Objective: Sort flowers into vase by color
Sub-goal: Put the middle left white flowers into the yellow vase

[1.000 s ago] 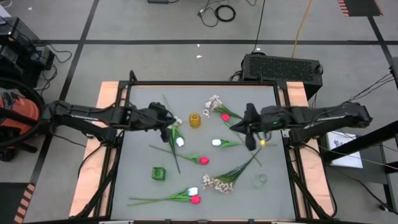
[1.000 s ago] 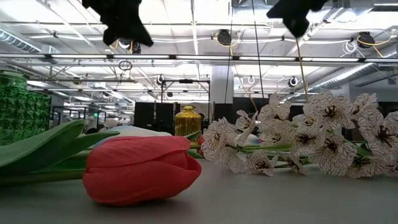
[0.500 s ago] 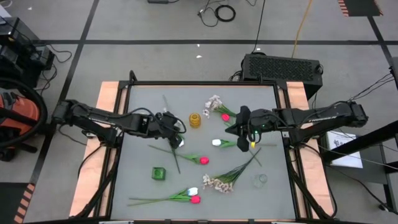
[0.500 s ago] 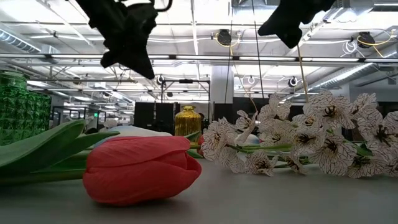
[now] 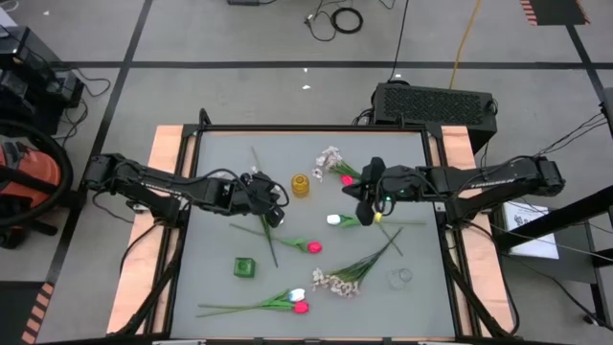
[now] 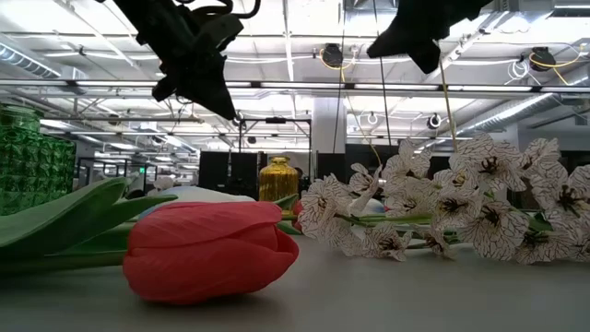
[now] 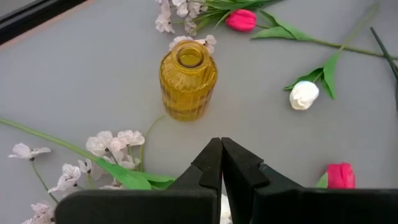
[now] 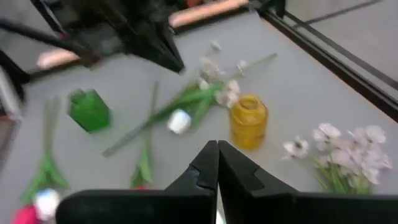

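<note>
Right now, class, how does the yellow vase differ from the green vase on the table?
The yellow vase is amber, round and ribbed with a narrow neck; the green vase is green and looks squarer from above. The yellow vase stands toward the table's far side, the green vase toward its near side. Both stand upright, with no flowers inside.

Amber ribbed vase (image 7: 188, 79), green vase (image 5: 244, 266), pink-red tulip (image 6: 210, 250).

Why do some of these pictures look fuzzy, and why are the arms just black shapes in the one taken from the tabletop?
Right wrist view: smeared; the yellow vase and green vase look soft. Low view: bright ceiling lights behind leave the arms as silhouettes; the red tulip is sharp. Left wrist view: crisp.
</note>
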`<state>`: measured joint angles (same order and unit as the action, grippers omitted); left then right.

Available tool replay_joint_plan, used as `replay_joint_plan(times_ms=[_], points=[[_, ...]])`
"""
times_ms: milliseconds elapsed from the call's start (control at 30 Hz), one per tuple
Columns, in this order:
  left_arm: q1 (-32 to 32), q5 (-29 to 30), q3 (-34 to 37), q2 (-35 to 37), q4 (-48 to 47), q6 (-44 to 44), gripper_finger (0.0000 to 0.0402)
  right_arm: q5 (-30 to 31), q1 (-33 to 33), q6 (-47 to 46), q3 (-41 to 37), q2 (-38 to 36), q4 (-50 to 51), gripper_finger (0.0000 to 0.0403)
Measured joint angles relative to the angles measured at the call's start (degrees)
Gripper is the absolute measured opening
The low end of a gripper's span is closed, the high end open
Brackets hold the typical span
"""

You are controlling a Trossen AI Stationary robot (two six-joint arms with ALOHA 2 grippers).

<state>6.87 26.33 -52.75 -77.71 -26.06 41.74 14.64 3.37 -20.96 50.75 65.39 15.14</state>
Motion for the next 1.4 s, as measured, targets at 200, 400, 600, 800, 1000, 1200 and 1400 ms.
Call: replay_joint_plan(times_ms=[200,400,600,800,1000,1200,1400], points=[[1.84,0.69,0.00,0.00,-1.89,2.59,0.0015,0.10,-0.37,-0.83,-0.04,1.69,0.77,0.0000],[5.32,1.53,0.00,0.00,-0.57,5.92,0.0015,0.06,-0.28,-2.67,-0.04,1.78,3.95,0.0000],[7.62,-2.60,0.00,-0.07,-2.02,5.52,0.0015,-0.22,-0.28,-5.00,-0.04,1.79,6.48,0.0000],[7.60,-7.64,0.00,-2.70,-4.01,5.65,0.0027,-2.60,-0.28,-4.68,-0.04,1.59,6.17,0.0000],[6.19,-2.78,-0.02,-4.44,-13.87,17.46,0.0094,-2.72,-0.26,-4.09,-0.04,1.59,6.18,0.0000],[6.42,0.25,0.00,-4.50,-20.52,28.12,0.0174,-2.74,-0.26,-4.22,-0.04,1.59,6.16,0.0000],[6.53,4.09,0.00,-6.20,-18.01,33.46,0.0248,-2.74,-0.26,-4.01,-0.04,1.59,6.16,0.0000]])
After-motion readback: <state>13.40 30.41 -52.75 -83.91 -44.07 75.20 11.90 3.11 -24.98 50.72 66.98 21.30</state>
